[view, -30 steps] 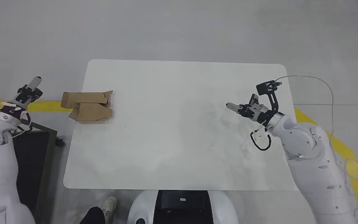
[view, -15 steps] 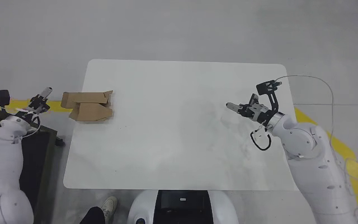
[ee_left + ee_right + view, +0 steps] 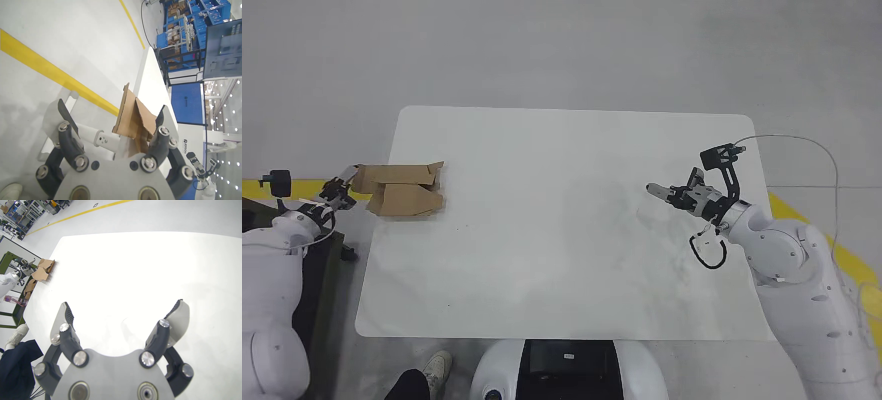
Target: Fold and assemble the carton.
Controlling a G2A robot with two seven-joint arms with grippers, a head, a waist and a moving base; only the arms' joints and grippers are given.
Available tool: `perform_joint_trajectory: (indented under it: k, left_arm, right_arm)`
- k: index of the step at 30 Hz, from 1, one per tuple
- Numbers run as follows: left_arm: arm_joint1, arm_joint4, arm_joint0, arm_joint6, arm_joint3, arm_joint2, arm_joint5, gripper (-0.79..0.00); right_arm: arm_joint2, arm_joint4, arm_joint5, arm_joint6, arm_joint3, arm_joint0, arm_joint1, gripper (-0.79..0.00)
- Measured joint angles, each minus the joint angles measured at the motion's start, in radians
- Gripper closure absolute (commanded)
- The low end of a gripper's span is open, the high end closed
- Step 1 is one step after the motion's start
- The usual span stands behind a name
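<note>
A partly opened brown cardboard carton (image 3: 402,188) lies at the left edge of the white table (image 3: 562,230), partly overhanging it. My left gripper (image 3: 344,186) sits just off that edge, at the carton's left end. In the left wrist view the carton (image 3: 132,121) stands between the spread fingers, and the left gripper (image 3: 111,113) is open around it. My right gripper (image 3: 662,192) hovers over the right side of the table, far from the carton. In the right wrist view the right gripper (image 3: 122,311) is open and holds nothing; the carton (image 3: 42,270) lies far off.
A dark green rack (image 3: 13,313) with more cardboard pieces stands on the floor beside the table's left edge. A yellow floor line (image 3: 56,73) runs below the left gripper. The table's middle (image 3: 562,230) is bare white surface.
My left arm has swung in from off the table's left side toward the carton's left end. The right arm and the carton have not moved.
</note>
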Motion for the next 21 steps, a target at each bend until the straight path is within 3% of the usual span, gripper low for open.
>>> perform_joint_trajectory:
  k: [3, 5, 8, 11, 13, 21]
  left_arm:
    - [-0.011, 0.000, -0.001, 0.009, 0.002, 0.016, 0.009, -0.754]
    - [-0.018, -0.002, 0.000, 0.014, 0.003, 0.025, 0.013, -0.693]
    - [-0.026, -0.020, -0.002, 0.015, 0.007, 0.030, 0.019, -0.391]
    - [-0.030, -0.040, -0.002, 0.014, 0.008, 0.031, 0.023, -0.206]
    - [-0.030, -0.053, -0.001, 0.017, 0.008, 0.030, 0.026, -0.009]
    - [-0.026, -0.130, -0.005, -0.033, 0.002, 0.014, 0.029, 0.000]
  right_arm:
    - [0.000, 0.000, 0.000, 0.000, 0.000, 0.000, 0.000, -0.785]
    - [0.000, 0.000, 0.000, 0.000, 0.000, 0.000, 0.000, -0.785]
    - [0.000, 0.000, 0.000, 0.000, 0.000, 0.000, 0.000, -0.785]
    - [0.000, 0.000, 0.000, 0.000, 0.000, 0.000, 0.000, -0.785]
    - [0.000, 0.000, 0.000, 0.000, 0.000, 0.000, 0.000, -0.785]
    - [0.000, 0.000, 0.000, 0.000, 0.000, 0.000, 0.000, -0.785]
